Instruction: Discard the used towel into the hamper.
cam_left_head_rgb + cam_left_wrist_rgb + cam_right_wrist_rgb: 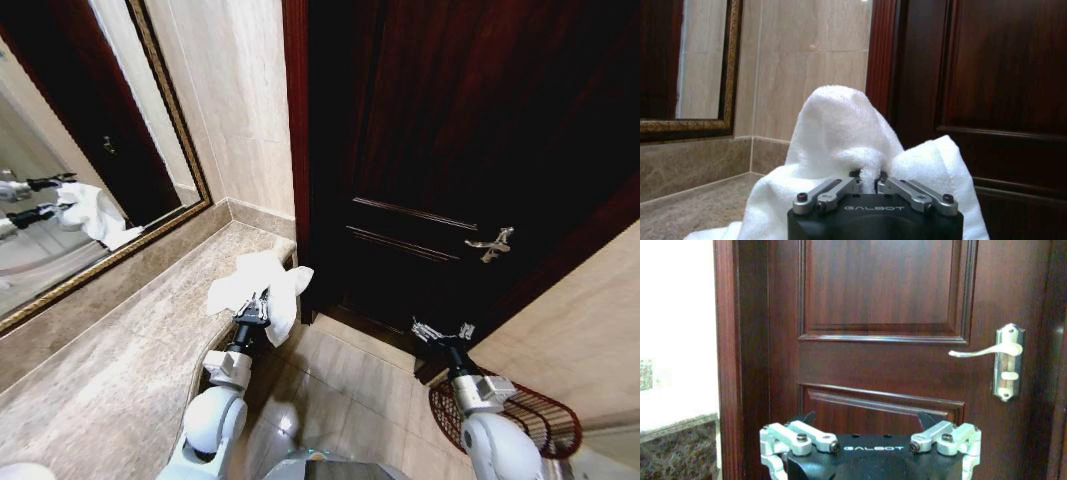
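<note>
**Operator:** The status of the left gripper (pixel 256 308) is requested.

**Technician:** It is positioned at the front edge of the marble counter (pixel 120 350), near the corner by the door. In the left wrist view, the fingers (pixel 833 192) are seen pressed together on a fold of the white towel (pixel 840 135). The cloth is pinched between them and rises in a peak above the gripper (pixel 870 182).

**Operator:** The position of the towel is to be stated.

**Technician:** In the head view, the towel (pixel 262 285) is seen partly resting on the counter edge and partly draped over it toward the floor. It is held by the left gripper. Its reflection is visible in the framed mirror (pixel 60 180) on the wall.

**Operator:** The right gripper is to be reported.

**Technician:** The right gripper (pixel 442 332) is held over the tiled floor (pixel 350 385), facing the dark wooden door (pixel 450 150). In the right wrist view, its fingers (pixel 797 437) are spread wide apart and nothing is held between them. The metal door handle (pixel 990 350) is visible ahead of the gripper (pixel 870 437).

**Operator:** The location of the hamper is required.

**Technician:** The hamper (pixel 540 420) is located on the floor at the robot's right, just beside the right arm and partly hidden by it. It is well apart from the towel.
</note>
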Robot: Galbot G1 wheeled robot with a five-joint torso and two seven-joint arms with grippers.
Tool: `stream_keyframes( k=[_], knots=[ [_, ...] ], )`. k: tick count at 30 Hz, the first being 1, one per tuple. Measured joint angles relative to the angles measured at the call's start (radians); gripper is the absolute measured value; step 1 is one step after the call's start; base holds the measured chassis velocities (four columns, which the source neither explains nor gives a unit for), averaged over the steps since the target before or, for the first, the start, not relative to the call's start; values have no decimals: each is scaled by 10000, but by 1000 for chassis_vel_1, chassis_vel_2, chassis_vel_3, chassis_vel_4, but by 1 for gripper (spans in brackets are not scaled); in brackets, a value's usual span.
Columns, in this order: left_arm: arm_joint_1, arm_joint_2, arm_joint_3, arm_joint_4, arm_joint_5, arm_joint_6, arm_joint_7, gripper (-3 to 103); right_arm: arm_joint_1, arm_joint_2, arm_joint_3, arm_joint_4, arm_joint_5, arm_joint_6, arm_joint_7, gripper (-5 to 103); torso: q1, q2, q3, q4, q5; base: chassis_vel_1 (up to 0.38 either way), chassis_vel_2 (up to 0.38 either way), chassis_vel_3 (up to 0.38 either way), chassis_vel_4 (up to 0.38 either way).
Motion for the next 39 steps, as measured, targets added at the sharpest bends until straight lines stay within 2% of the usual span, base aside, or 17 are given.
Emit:
stream_keyframes(
  k=[25,39],
  knots=[
    [10,-27,-15,64,-2,-134,23,6,-59,-2,110,26,-15,64,7,100,-1,0,-1,0,0,19,-20,-21,18],
    [18,-42,-85,180,428,-274,118,6,-75,-18,116,3,-11,100,14,100,-1,0,0,1,0,0,0,0,0]
  ],
)
